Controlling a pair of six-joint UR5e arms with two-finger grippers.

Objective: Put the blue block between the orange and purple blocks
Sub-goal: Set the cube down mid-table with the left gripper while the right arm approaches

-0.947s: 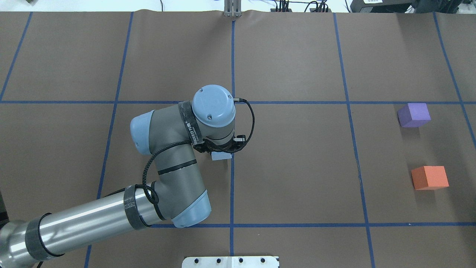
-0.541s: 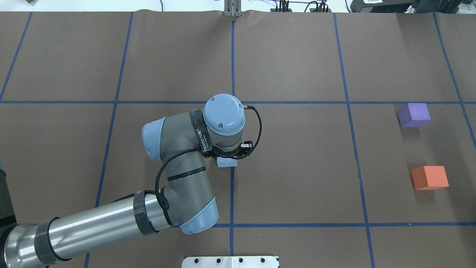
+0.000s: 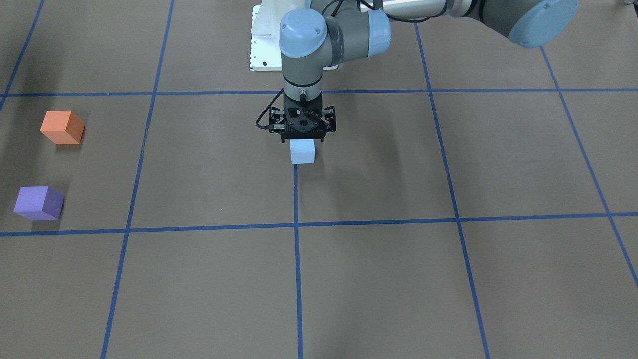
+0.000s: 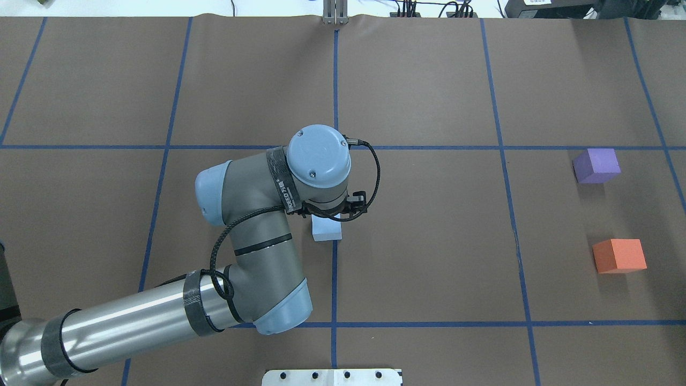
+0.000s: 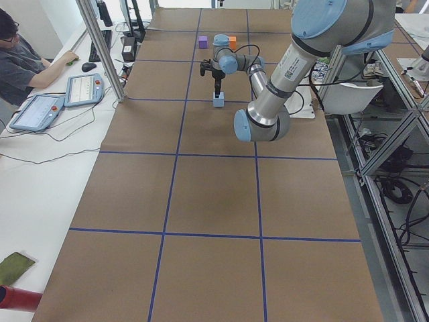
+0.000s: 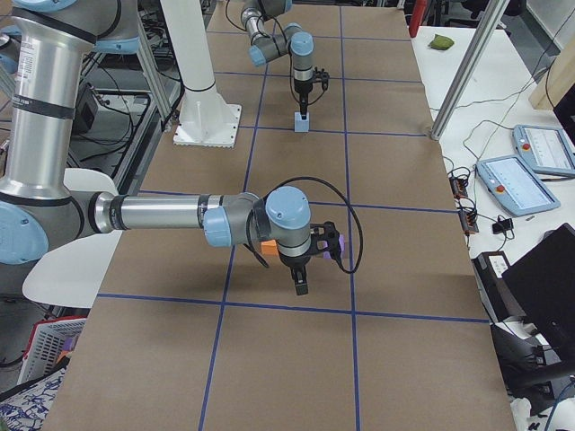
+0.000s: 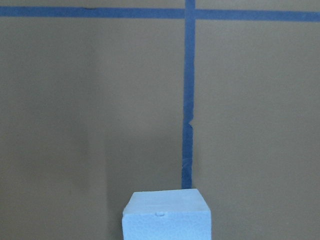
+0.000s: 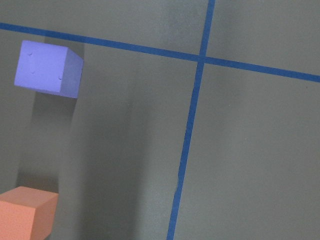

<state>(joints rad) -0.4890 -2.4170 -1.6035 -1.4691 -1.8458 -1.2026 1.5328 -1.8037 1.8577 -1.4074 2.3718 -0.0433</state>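
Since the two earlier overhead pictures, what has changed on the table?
The left gripper opened and rose slightly, and the blue block is on the table below it, so the jaws seem to have released it. The purple block and orange block stayed where they were.

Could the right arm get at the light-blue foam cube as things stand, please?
Probably not yet: the left pincer is directly over the light-blue foam cube, blocking a grasp from above.
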